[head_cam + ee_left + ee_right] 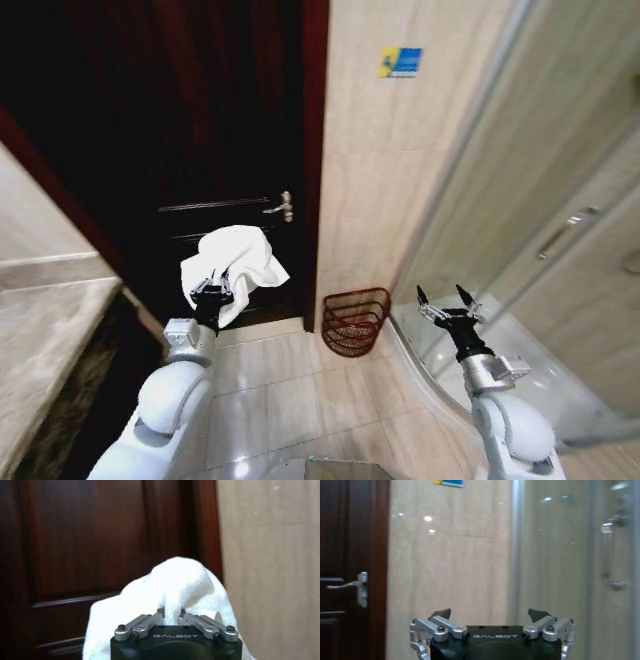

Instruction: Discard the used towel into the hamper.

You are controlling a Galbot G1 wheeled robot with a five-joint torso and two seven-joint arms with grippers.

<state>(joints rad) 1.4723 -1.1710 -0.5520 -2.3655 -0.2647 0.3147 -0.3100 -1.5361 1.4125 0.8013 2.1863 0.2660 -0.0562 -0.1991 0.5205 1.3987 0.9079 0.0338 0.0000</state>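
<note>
L arm, near left: left gripper (212,292) raised in front of the dark door, clenched on the white towel (236,262). Left wrist view confirms: fingers pinched together into the cloth, towel (172,600) bunched up over and beyond the gripper (172,612), draping down both sides. Towel hangs free, touching nothing but the gripper.

R arm, near right: right gripper (446,304) held up beside the glass shower enclosure (560,230), jaws spread wide, nothing between them. Same in right wrist view, gripper (491,614) released, tips well apart.

Tiled floor (300,390) between the arms. Marble counter (45,330) at near left edge.

Farther: hamper (356,321), reddish-brown wire basket w/ horizontal ribs, on the floor against the beige tile wall (400,170), just right of the door frame, between the two grippers and beyond them. Towel is left of the hamper and higher, not over it. Hamper interior prob. holds nothing, hard to tell through the weave.

Far: dark wood door (180,130) w/ metal lever handle (280,207); blue-yellow sticker (401,62) high on the wall.
</note>
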